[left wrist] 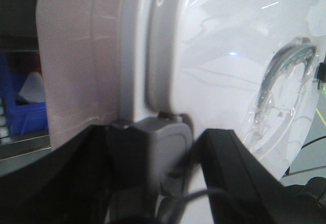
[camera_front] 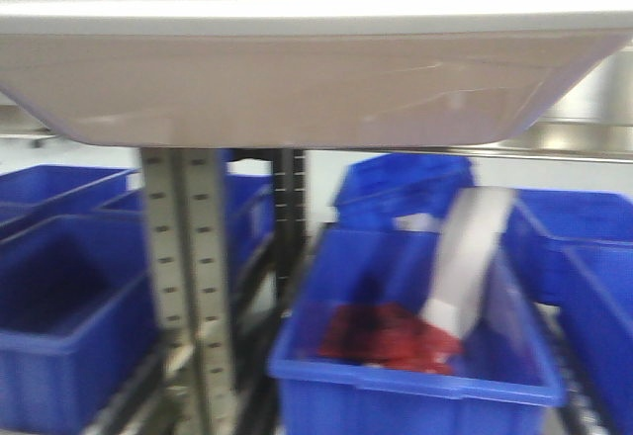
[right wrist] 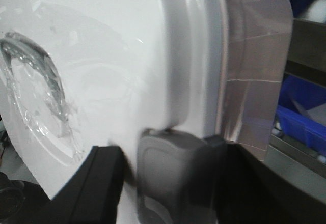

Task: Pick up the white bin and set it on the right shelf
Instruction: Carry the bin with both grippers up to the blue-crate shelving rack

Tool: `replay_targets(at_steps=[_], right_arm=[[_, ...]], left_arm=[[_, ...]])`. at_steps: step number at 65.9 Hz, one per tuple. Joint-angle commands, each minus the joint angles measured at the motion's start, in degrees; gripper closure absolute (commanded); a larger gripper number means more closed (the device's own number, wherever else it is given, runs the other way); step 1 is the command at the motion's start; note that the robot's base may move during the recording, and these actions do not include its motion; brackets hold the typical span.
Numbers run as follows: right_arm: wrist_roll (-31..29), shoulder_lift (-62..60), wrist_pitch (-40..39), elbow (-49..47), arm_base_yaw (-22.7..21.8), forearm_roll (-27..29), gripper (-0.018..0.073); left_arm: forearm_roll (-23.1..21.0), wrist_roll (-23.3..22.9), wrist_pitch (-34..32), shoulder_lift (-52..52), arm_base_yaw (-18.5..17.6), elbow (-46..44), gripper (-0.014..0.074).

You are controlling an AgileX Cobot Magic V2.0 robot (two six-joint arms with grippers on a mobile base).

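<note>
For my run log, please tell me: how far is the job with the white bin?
Done: the bin is grabbed and lifted; its underside fills the top of the front view, above the blue crates. In hand: the left gripper and the right gripper each clamp one end at the lid's edge. Left: setting it on the shelf, seen behind it.

Storeroom: perforated steel racking (camera_front: 183,257), rows of blue plastic crates (camera_front: 415,395).

the white bin (camera_front: 297,89) has a pinkish translucent body and glossy white lid (left wrist: 224,71). the crates (camera_front: 396,395) are deep blue, one holding red stuff (camera_front: 386,341); the post (camera_front: 188,257) is grey with dark slots.
</note>
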Motion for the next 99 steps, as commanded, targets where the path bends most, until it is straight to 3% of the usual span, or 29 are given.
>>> replay_targets(at_steps=[1, 99], right_arm=[[-0.24, -1.08, 5.32, -1.72, 0.74, 10.59, 0.0230], [-0.24, -1.08, 5.32, -1.72, 0.74, 10.59, 0.0230]], left_arm=[[-9.54, 0.85, 7.32, -0.77, -1.10, -1.69, 0.0377], [-9.54, 0.85, 7.32, -0.77, -1.10, -1.69, 0.0377]])
